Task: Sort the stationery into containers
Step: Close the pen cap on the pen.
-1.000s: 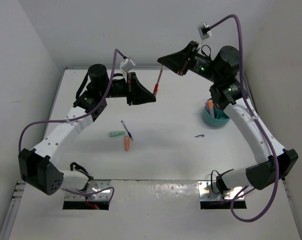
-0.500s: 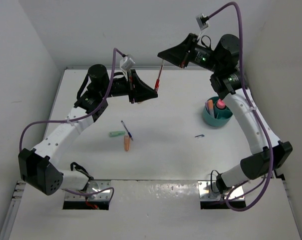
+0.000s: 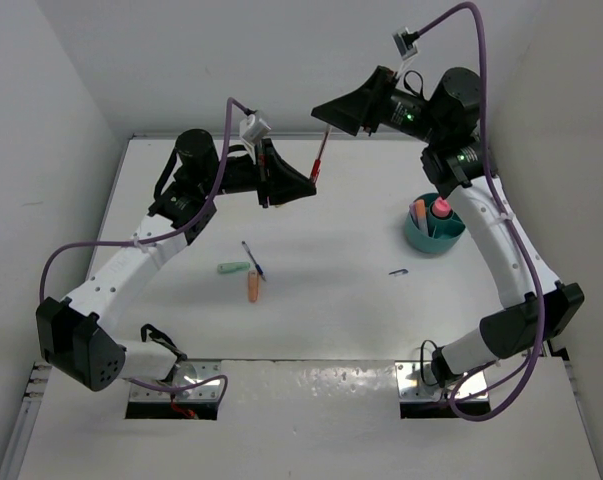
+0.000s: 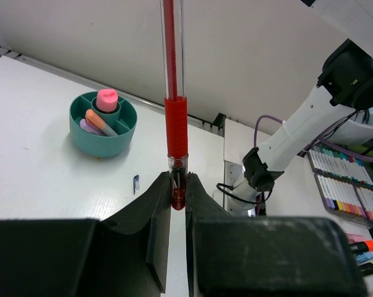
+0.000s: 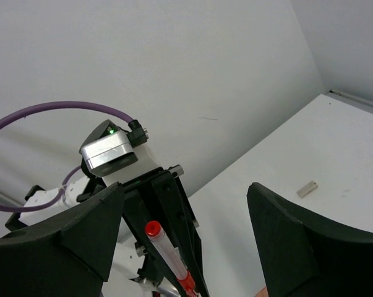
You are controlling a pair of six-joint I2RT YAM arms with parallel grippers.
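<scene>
A red-orange pen (image 3: 319, 160) stands nearly upright above the back of the table. My left gripper (image 3: 306, 185) is shut on its lower end; in the left wrist view the pen (image 4: 175, 117) rises from between the jaws of that gripper (image 4: 179, 185). My right gripper (image 3: 329, 115) is open just above the pen's top; its wrist view shows the pen (image 5: 167, 253) free between wide-spread fingers (image 5: 68, 235). The teal cup (image 3: 431, 240) at the right holds a pink-red marker (image 3: 440, 208) and other items. A mint-green stub (image 3: 233, 268), dark-blue pen (image 3: 253, 260), orange stub (image 3: 252, 286) and tiny purple piece (image 3: 399, 271) lie on the table.
White walls close the table's back and sides. Off the right edge, a rack of coloured markers (image 4: 344, 185) shows in the left wrist view. Both arm bases sit at the near edge.
My right gripper rose a little with the pen, then opened and let go of the pen's top. The left gripper keeps its hold on the lower end.
</scene>
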